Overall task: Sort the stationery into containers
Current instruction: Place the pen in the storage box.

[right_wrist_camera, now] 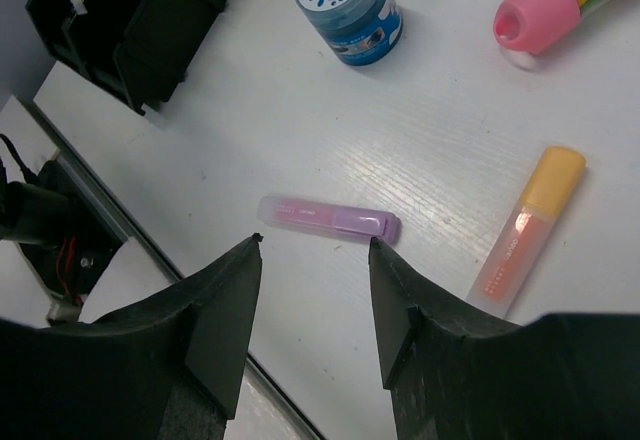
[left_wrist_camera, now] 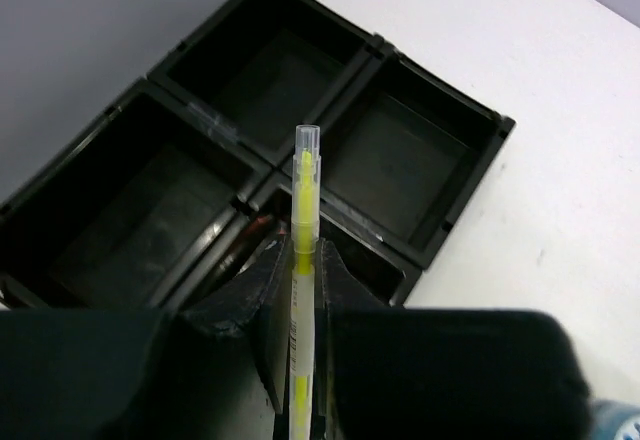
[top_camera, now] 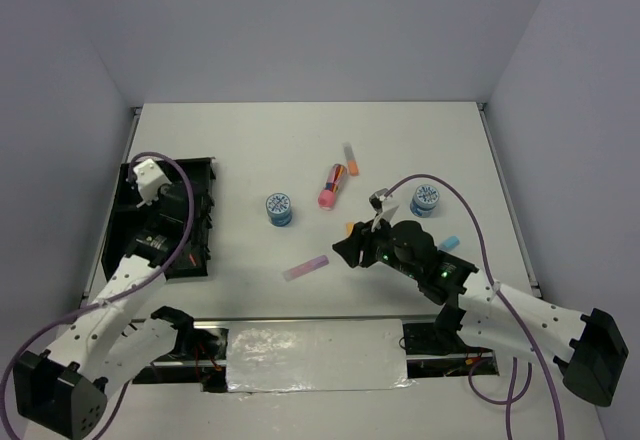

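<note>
Your left gripper (left_wrist_camera: 303, 265) reaches over the black organiser tray (left_wrist_camera: 372, 52), jaws clamped on a yellow pen (left_wrist_camera: 306, 195). Your right gripper (right_wrist_camera: 312, 260) tilts down, jaws apart, above the lilac stick (right_wrist_camera: 328, 218) lying on the table (right_wrist_camera: 300, 110).

White links (top_camera: 530, 320); black joints (top_camera: 60, 400); black fingers (right_wrist_camera: 225, 310); purple cables (top_camera: 473, 230)

The white and black left arm (top_camera: 112, 298) reaches forward from its base, and its black left gripper (left_wrist_camera: 300, 260) has both fingers pressed on a thin yellow pen (left_wrist_camera: 304, 200), which sticks out between them. The white and black right arm (top_camera: 520, 315) stretches toward the left. Its black right gripper (right_wrist_camera: 312, 250) points mostly sideways to the left with the jaws apart and holds nothing.
</note>
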You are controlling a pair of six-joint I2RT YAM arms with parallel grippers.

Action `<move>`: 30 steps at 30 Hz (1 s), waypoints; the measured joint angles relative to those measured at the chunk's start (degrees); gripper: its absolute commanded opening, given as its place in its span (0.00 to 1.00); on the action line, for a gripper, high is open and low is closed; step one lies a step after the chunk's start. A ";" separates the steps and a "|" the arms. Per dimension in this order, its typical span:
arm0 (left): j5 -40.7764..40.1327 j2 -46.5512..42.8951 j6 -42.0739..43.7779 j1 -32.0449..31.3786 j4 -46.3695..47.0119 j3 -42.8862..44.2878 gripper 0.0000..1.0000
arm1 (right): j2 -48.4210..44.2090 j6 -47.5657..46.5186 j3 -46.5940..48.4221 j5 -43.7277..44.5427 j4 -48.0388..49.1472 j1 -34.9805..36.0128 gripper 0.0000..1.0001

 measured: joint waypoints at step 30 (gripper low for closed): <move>-0.59 6.88 -6.38 3.17 9.16 -11.26 0.32 | 0.57 -0.63 -0.02 -2.73 0.90 -0.13 0.55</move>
